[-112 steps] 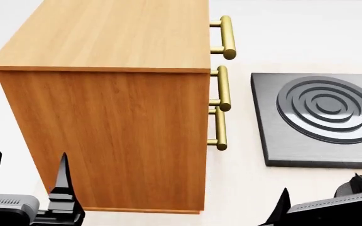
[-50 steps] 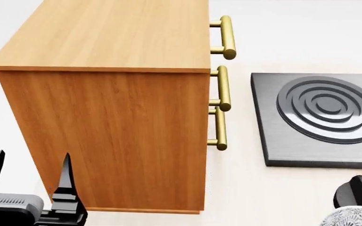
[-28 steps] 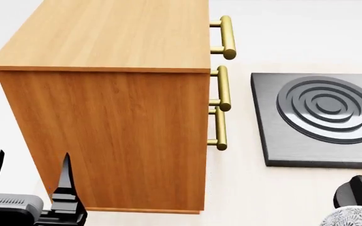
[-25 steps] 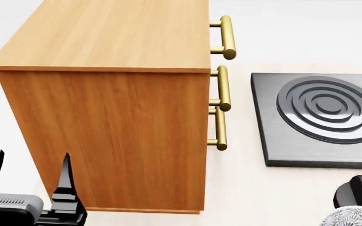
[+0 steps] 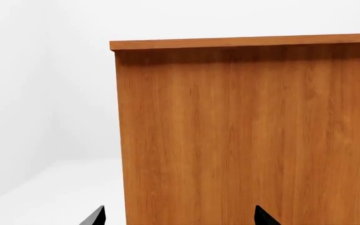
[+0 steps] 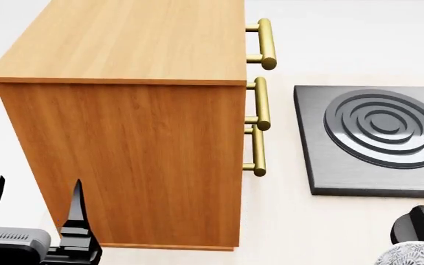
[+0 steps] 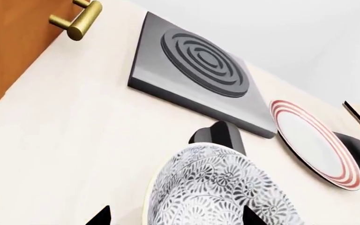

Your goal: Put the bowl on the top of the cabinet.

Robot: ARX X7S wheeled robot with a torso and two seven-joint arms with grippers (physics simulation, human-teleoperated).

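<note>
Left wrist view: the tall orange-brown wood-grain cabinet (image 5: 249, 131) fills the view; the left gripper (image 5: 178, 219) shows two black fingertips spread apart with nothing between them, idle beside the side panel.

Head view: the cabinet's top is bare. The brass bar handles (image 6: 260, 127) face the square dark grey ringed plate (image 6: 377, 138). The deep white bowl with dense grey floral pattern (image 6: 412, 255) peeks in at the lower right corner, low on the counter.

Right wrist view: the right gripper (image 7: 175, 216) straddles the bowl, tips either side; grip cannot be told. A white red-ringed plate (image 7: 311, 143) lies beyond.
</note>
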